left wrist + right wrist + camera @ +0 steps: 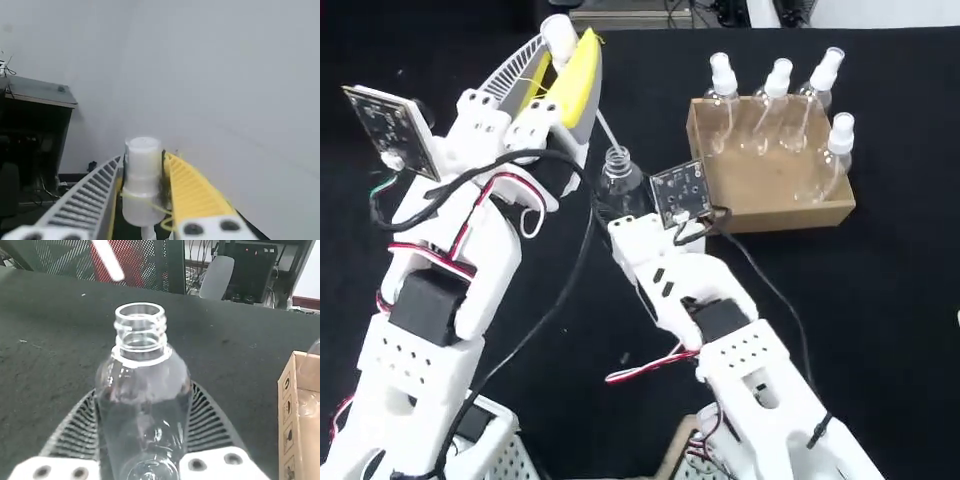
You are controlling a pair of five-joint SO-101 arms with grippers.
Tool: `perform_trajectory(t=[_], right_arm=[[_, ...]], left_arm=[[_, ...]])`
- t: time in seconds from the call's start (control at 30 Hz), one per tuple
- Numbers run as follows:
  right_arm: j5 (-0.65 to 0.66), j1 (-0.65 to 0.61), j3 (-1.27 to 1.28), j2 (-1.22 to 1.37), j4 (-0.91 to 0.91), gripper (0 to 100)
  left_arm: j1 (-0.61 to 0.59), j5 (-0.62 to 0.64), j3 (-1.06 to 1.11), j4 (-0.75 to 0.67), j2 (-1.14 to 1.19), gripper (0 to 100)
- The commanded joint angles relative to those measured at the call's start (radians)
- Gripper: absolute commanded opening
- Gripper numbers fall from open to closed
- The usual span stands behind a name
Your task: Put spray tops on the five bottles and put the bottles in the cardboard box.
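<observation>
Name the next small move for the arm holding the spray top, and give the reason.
Probably lower the left tool so the spray top comes over the open neck of the bottle. The right tool holds that bottle upright and uncapped, while the top sits raised, away from it. The four bottles in the cardboard box already wear tops.

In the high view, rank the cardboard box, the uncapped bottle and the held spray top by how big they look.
Largest: box.
Next: uncapped bottle, though partly hidden.
Smallest: spray top.
</observation>
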Motion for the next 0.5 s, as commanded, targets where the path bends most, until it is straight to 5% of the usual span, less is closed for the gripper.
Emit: perform_trajectory(t=[0.0,0.47], right_arm=[[0.002,-0.014,-0.012,-0.047,-0.038,1.1],[0.002,-0.014,-0.012,-0.047,-0.037,1.1]], left_arm=[[0.004,0.009,-0.019,-0.026,0.031,3],[0.002,0.009,-0.012,-0.018,0.083,3]])
